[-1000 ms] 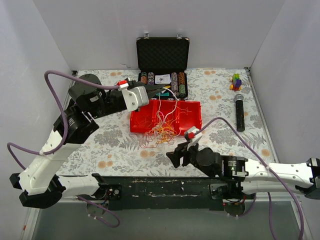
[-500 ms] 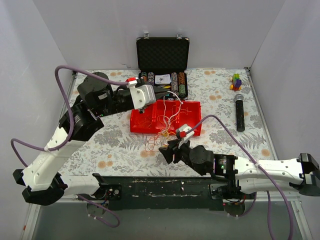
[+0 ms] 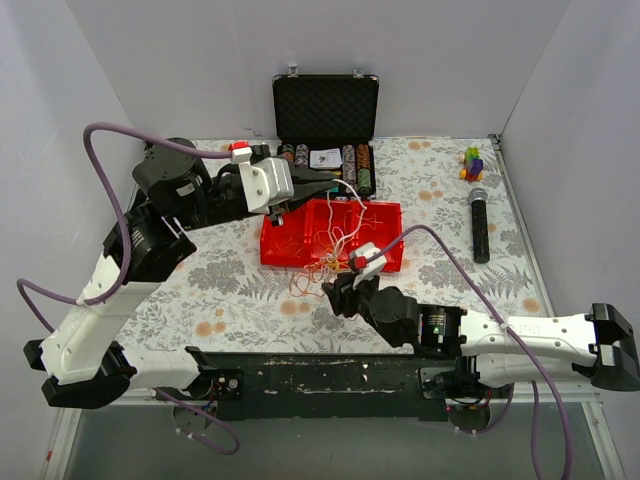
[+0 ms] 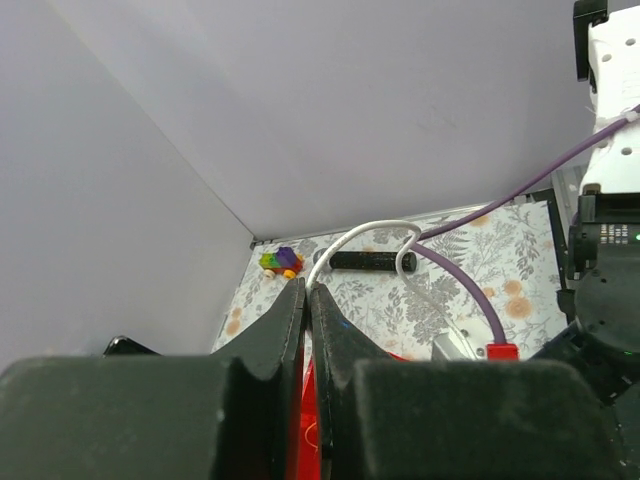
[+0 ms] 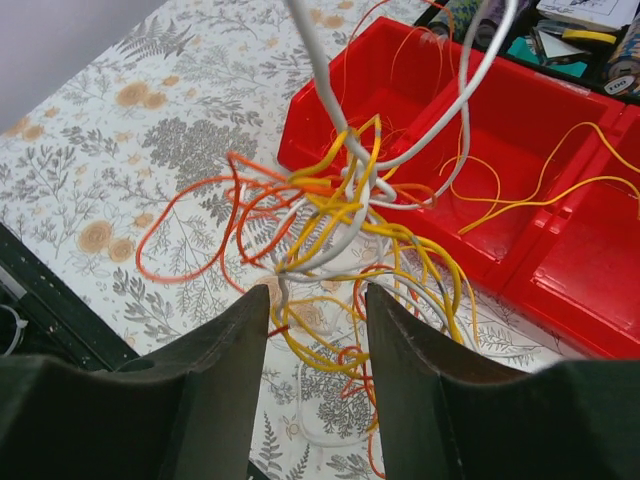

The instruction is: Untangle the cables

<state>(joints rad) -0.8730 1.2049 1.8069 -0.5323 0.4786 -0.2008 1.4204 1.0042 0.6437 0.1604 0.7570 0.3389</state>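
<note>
Cables [image 5: 330, 215]: orange, yellow and white loops in one clump just in front of the red tray [image 5: 560, 280], lower loops on the floral table [image 5: 130, 110], a few strands reaching back into the tray. One white wire [image 4: 360, 232] rises from the knot to the left gripper [image 4: 306, 290], pinched tight between its fingers; Right gripper [image 5: 315, 300] about half open around the clump, holding nothing. Risk: a left pull before the right pins the knot likely lifts everything together, cinches loops tighter, or slips the thin wire free.
</note>
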